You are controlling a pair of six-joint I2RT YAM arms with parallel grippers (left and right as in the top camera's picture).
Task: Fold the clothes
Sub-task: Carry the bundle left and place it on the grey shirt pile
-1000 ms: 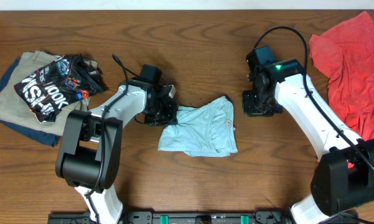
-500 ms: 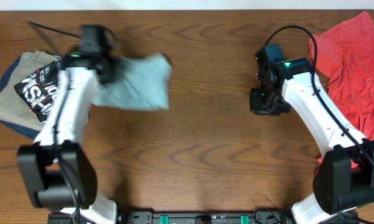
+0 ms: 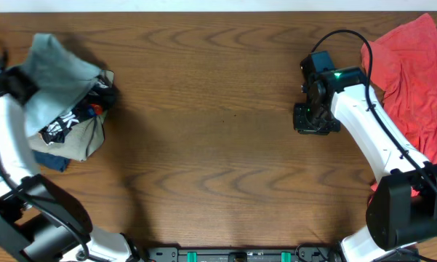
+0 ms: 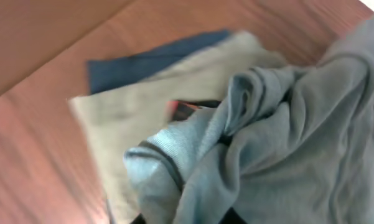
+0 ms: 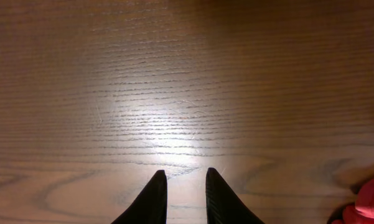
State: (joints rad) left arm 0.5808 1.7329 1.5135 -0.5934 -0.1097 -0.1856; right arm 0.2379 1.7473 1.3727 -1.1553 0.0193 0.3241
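The light blue T-shirt (image 3: 58, 69) hangs bunched over the pile of clothes at the table's far left. It covers the lower right of the left wrist view (image 4: 286, 143), draped over my left gripper (image 4: 185, 219), whose dark tips barely show at the bottom edge, so their gap is hidden. In the overhead view that gripper is at the cloth's left side. The coral-red shirt (image 3: 414, 80) lies crumpled at the far right. My right gripper (image 3: 314, 128) hovers just left of it over bare wood, its jaws (image 5: 185, 177) slightly apart with nothing between them; a red corner (image 5: 370, 202) shows beside them.
Under the blue shirt lie a black tee with white lettering (image 3: 80, 113), a khaki garment (image 3: 80, 142) (image 4: 124, 124) and a navy one (image 3: 51, 161) (image 4: 149, 59). The brown wooden table (image 3: 218, 145) spreads between the arms.
My left arm has swept the light blue T-shirt from the table's middle to the far left, over the pile. The right arm has shifted slightly to the right.
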